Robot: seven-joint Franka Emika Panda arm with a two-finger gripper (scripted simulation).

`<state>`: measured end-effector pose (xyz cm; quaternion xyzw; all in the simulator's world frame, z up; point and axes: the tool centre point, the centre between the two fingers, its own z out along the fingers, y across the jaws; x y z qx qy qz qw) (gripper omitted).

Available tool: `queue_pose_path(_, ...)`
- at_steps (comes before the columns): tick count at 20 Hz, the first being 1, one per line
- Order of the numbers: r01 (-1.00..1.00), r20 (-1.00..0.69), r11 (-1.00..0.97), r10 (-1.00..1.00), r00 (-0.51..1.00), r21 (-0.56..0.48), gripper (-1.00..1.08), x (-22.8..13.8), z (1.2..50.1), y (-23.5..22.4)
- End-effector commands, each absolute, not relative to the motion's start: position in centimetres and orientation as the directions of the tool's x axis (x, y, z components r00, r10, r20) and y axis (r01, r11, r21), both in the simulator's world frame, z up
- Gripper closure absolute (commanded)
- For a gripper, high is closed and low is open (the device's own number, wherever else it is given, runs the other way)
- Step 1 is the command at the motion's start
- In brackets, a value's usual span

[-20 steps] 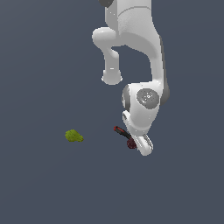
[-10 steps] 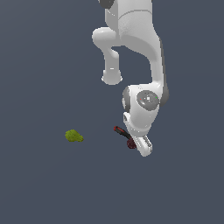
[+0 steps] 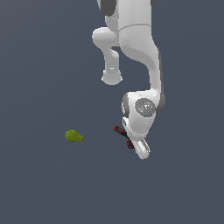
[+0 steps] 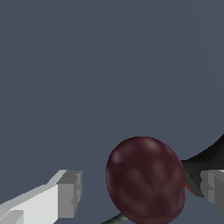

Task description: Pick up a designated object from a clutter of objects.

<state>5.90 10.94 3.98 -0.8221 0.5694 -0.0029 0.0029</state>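
In the wrist view the gripper (image 4: 142, 192) stands wide open, one finger (image 4: 69, 193) on one side of the plum (image 4: 145, 180) and the other finger (image 4: 213, 187) on the far side, so the plum lies in the gap between them. There is clear space between the first finger and the plum, and the second finger sits apart from it too; neither pad touches it, and the gripper holds nothing. The plum is dark maroon, rounded and faintly mottled, resting on the flat grey floor (image 4: 109, 65). Just beside the plum, towards the second finger, lies the black and red handle of the screwdriver (image 4: 202, 162), close against the plum and partly behind that finger; whether they touch cannot be told. A thin grey shaft shows at the plum's lower edge, cut off by the frame. In the exterior view the arm's wrist (image 3: 139, 118) covers the plum only in part; the screwdriver (image 3: 120, 131) and a good part of the dark red plum beside it peek out from under the wrist. A yellow-green lumpy fruit (image 3: 74, 136) lies well apart from the plum, towards the exterior view's left.
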Motion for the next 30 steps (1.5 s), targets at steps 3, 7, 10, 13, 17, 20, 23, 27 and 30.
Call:
queue_pose_path(3,-0.936,0.0,-0.351,-0.936,0.351,0.0,-0.92,5.7,2.8,10.9)
queue_pose_path(7,-0.936,0.0,-0.351,-0.936,0.351,0.0,1.08,5.7,2.8,10.9)
queue_pose_path(10,-0.936,0.0,-0.351,-0.936,0.351,0.0,1.08,5.7,2.8,10.9)
queue_pose_path(13,-0.936,0.0,-0.351,-0.936,0.351,0.0,1.08,5.7,2.8,10.9)
queue_pose_path(17,-0.94,0.008,-0.341,-0.94,0.341,-0.022,1.08,6.6,4.3,10.0)
queue_pose_path(20,-0.94,0.008,-0.341,-0.94,0.341,-0.022,1.08,6.6,5.0,9.4)
queue_pose_path(23,-0.94,0.008,-0.341,-0.94,0.341,-0.021,1.08,6.5,6.1,8.4)
queue_pose_path(27,-0.939,0.007,-0.342,-0.94,0.342,-0.019,1.08,6.4,8.4,6.4)
queue_pose_path(30,-0.939,0.006,-0.343,-0.939,0.343,-0.018,1.08,6.2,10.8,4.4)
